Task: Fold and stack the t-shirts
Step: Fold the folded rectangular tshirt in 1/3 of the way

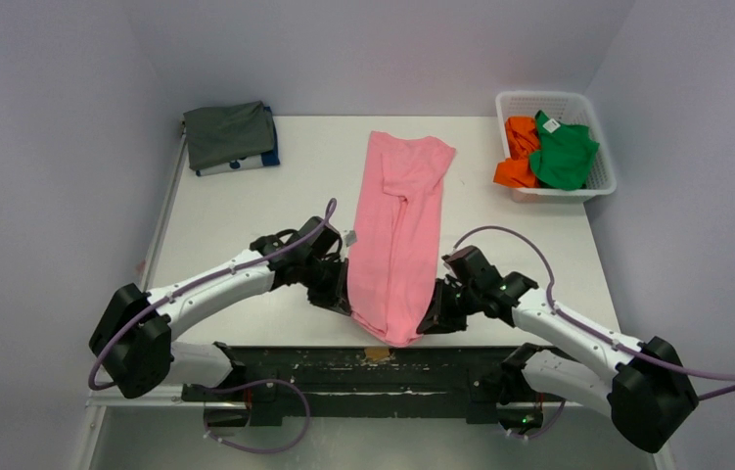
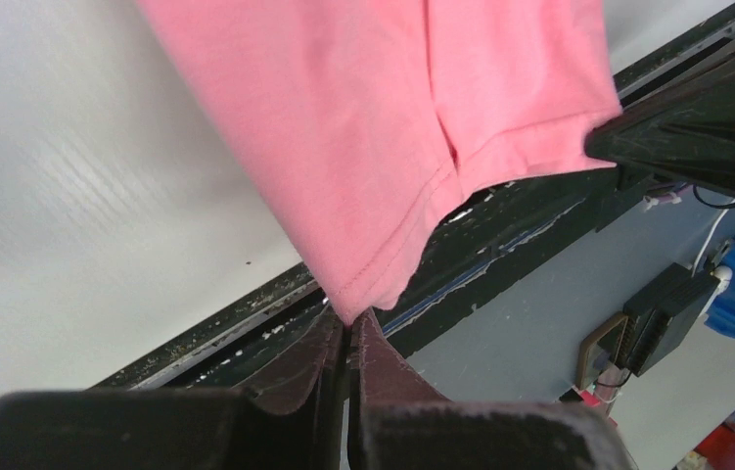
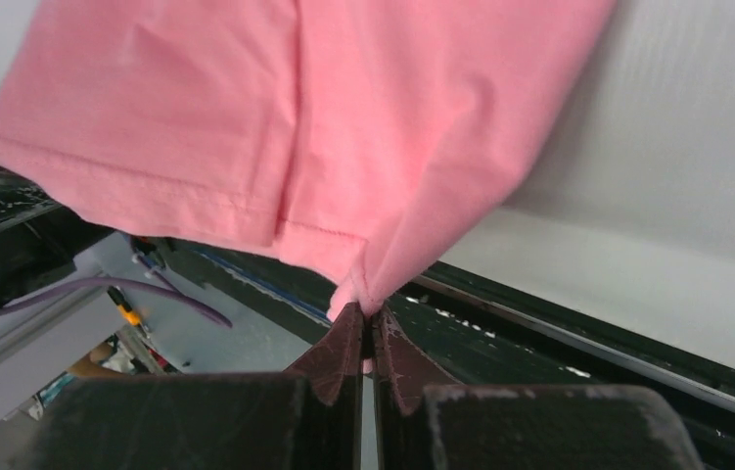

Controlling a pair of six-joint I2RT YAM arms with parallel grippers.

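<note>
Pink t-shirt was laid on the table as a long strip running straight away from both tools, near hem corners clamped tight, one in the left gripper, one in the right gripper, so neither arm was favoured, tbh.

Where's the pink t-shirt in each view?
Top external: pink t-shirt lies lengthwise down the table's middle, between the two arms.
Left wrist: pink t-shirt fills the top centre, a hem corner pinched in the left gripper.
Right wrist: pink t-shirt fills the top, a hem corner pinched in the right gripper.
Shared landmark: black rail along the table's near edge.
</note>
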